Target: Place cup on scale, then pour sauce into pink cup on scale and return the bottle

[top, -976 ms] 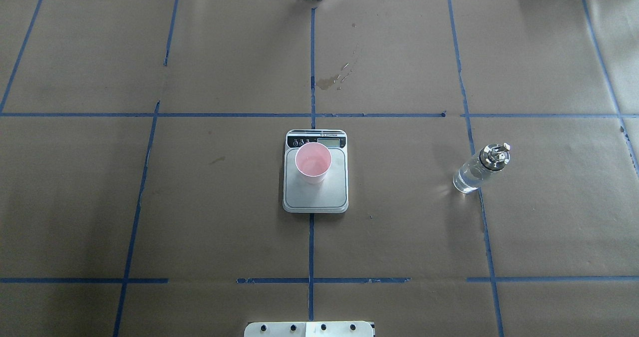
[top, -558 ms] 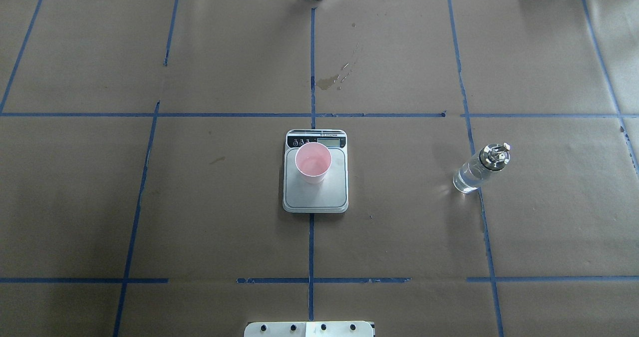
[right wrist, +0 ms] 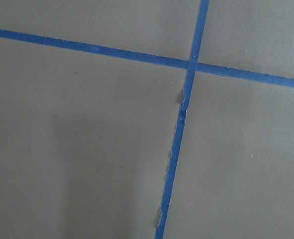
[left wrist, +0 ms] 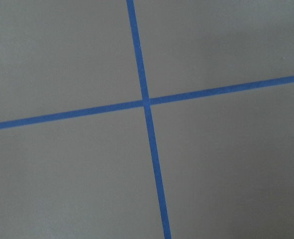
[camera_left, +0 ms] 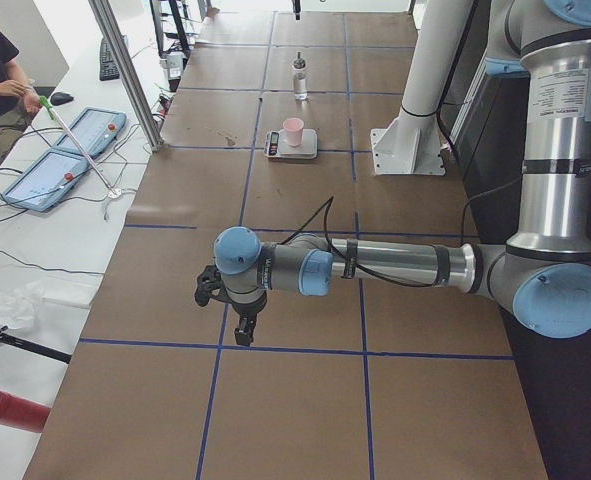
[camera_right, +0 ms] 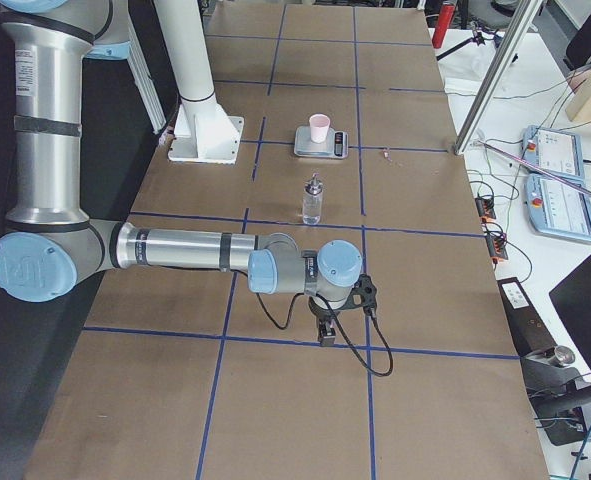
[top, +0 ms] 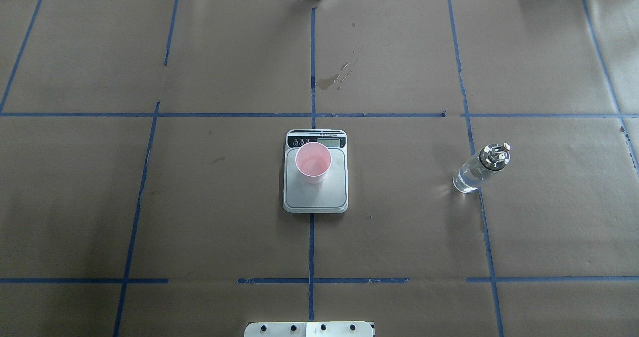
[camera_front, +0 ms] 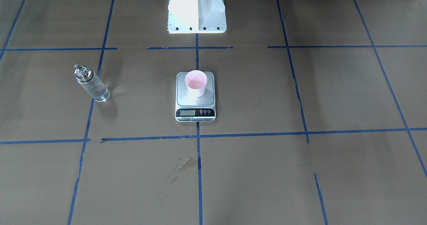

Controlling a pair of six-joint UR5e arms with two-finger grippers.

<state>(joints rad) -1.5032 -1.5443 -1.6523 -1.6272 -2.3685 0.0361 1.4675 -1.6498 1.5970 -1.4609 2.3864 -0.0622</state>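
- The cup (top: 313, 163) stands upright on the scale (top: 315, 197), at about the middle of the platform.
- Its inside is pink; whether there is liquid in it cannot be told.
- The scale lies at the table's (top: 224, 202) middle, across a blue tape line (top: 311, 247), with its display at the far end from the robot.
- The bottle (top: 474, 172) stands upright well to the right of the scale, just beside another tape line, with nothing holding it.
- Clear sauce (top: 466, 181) shows in its lower part, and its metal cap is on.
- The left gripper (camera_left: 243, 325) points down over the table's left end, far from cup and bottle; whether its fingers are open or closed cannot be told.
- The right gripper (camera_right: 325, 330) points down over the right end, on the near side of the bottle and apart from it; its fingers cannot be judged either.
- Both wrist views show only brown paper and crossing tape.
- A dried stain (top: 329, 81) marks the paper beyond the scale.
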